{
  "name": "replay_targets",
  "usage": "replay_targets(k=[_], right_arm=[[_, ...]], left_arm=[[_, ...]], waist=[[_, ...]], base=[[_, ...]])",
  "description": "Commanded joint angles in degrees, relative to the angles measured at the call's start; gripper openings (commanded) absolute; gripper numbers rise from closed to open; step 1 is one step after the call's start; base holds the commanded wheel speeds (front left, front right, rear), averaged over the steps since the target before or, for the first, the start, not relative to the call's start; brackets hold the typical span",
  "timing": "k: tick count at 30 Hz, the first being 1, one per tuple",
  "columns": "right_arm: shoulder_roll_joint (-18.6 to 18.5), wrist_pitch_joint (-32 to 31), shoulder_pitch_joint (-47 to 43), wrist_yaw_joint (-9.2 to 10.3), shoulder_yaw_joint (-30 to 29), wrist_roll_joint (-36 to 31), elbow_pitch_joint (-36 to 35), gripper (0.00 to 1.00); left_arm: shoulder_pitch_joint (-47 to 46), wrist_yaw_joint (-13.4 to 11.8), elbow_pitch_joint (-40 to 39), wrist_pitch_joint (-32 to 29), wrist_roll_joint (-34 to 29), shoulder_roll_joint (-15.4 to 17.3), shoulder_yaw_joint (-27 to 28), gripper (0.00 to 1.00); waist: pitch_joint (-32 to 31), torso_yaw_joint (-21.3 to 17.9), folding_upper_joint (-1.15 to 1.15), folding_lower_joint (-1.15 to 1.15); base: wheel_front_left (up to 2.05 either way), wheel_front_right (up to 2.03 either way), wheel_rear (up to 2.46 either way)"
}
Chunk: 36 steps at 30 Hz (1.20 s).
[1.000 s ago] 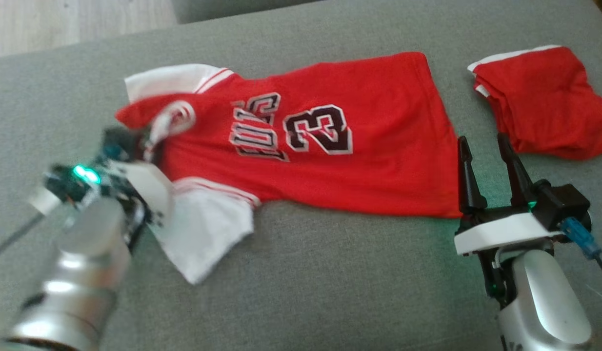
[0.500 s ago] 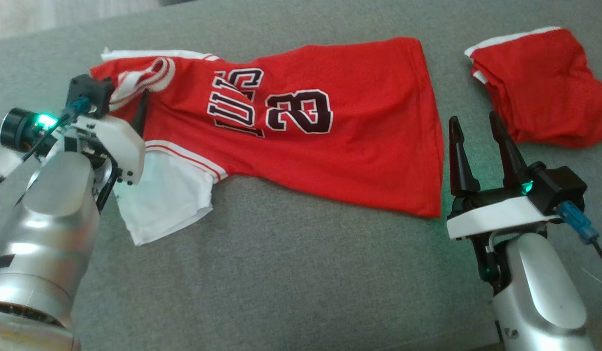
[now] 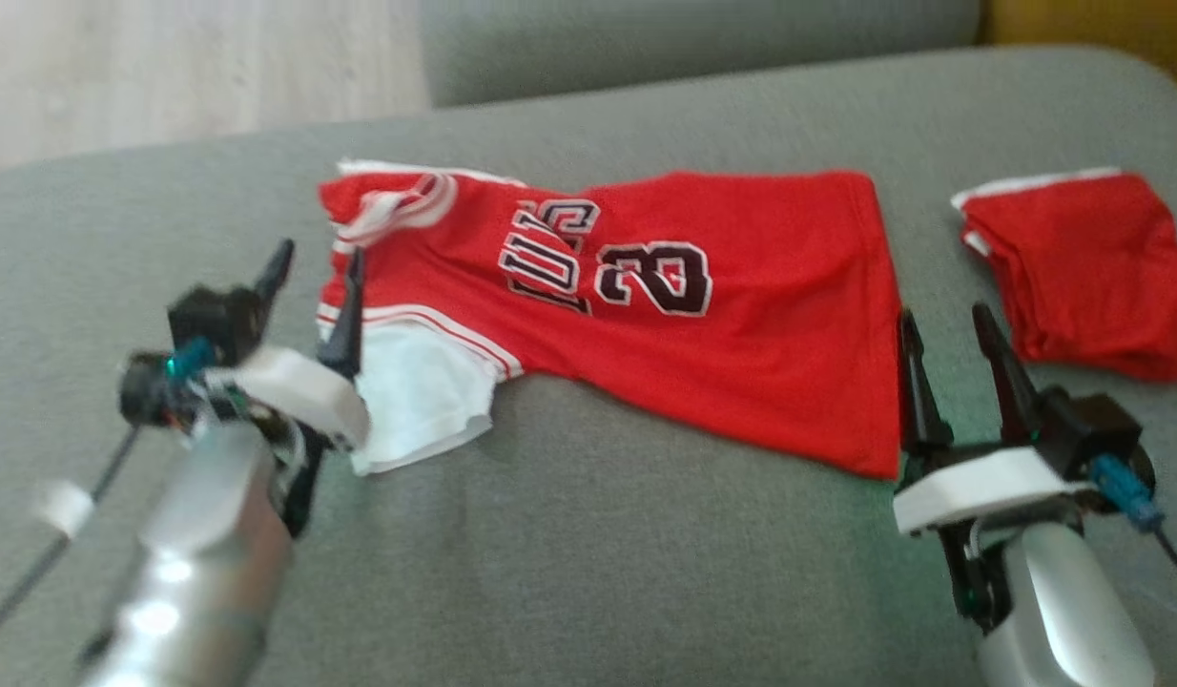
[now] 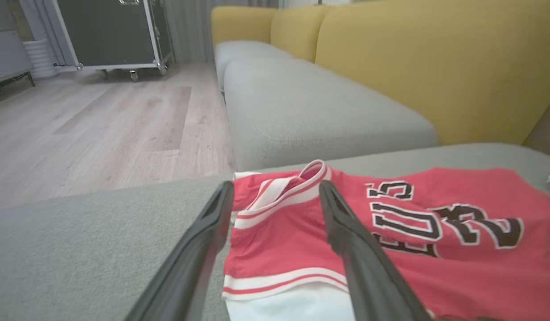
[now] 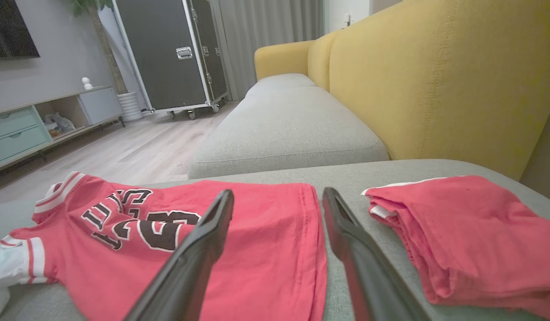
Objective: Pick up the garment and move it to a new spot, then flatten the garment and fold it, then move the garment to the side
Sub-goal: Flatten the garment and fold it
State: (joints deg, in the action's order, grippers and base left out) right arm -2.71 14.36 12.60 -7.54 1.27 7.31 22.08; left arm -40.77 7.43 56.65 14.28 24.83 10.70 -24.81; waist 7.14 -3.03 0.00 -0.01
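Garment [image 3: 646,315] lies spread on the grey sofa cushion [image 3: 598,553]. Left gripper [image 3: 317,262] at its collar end, right gripper [image 3: 941,320] beside its hem; fingers of both apart, gripping nothing.

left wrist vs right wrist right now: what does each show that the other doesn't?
Left wrist: the left claw, open, framing the collar of the jersey up close.
Right wrist: the right claw, open by the jersey's hem, with the folded red garment beside it and the teal-drawer cabinet.
Both: the jersey with its 23, the yellow backrest, the black case and the wood floor.
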Motion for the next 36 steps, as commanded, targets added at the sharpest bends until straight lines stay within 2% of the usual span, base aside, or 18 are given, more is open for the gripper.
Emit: replay_targets(k=[1, 6, 9, 15, 21, 27, 36], right_arm=[[-0.2, 0.6, 0.3, 0.05, 0.9, -0.7, -1.3, 1.0], [-0.2, 0.6, -2.3, 0.05, 0.9, -0.6, -0.5, 1.0], [-0.2, 0.6, -3.5, 0.05, 0.0, 0.4, -0.7, 1.0], [-0.2, 0.6, -4.7, 0.05, 0.1, 0.7, -1.2, 1.0], [-0.2, 0.6, -4.0, 0.05, 0.8, 0.6, -1.4, 1.0], [-0.2, 0.6, -3.1, 0.05, 1.6, 0.4, -1.7, 1.0], [-0.2, 0.6, -1.6, 0.05, 1.6, 0.6, -2.4, 1.0]], left_arm=[[1.0, -0.9, -4.6, 0.7, 0.4, 1.1, 3.0, 1.0], [13.5, -3.8, -17.4, 0.7, 0.9, -1.3, 8.4, 1.0], [22.8, -4.6, -24.7, 0.7, 0.4, -3.7, 11.0, 1.0], [29.0, -4.9, -30.1, 0.7, -1.9, -5.4, 13.0, 1.0], [28.6, -3.8, -28.1, 0.7, -2.7, -5.8, 12.7, 1.0], [24.0, -3.3, -20.4, -2.8, -1.7, -6.0, 12.0, 1.0], [17.2, -4.0, -8.6, -8.3, 0.2, -5.4, 12.7, 1.0]], waist=[[-3.4, 2.8, 0.0, 0.01], [-6.8, 4.4, 0.0, 0.01], [-7.8, 4.8, 0.0, 0.01], [-7.9, 5.2, 0.0, 0.01], [-7.1, 4.6, 0.0, 0.01], [-4.7, 3.0, 0.0, 0.01], [-0.7, 0.3, 0.0, 0.01]], base=[[0.0, 0.0, 0.0], [0.0, 0.0, 0.0], [0.0, 0.0, 0.0], [0.0, 0.0, 0.0], [0.0, 0.0, 0.0], [0.0, 0.0, 0.0], [0.0, 0.0, 0.0]])
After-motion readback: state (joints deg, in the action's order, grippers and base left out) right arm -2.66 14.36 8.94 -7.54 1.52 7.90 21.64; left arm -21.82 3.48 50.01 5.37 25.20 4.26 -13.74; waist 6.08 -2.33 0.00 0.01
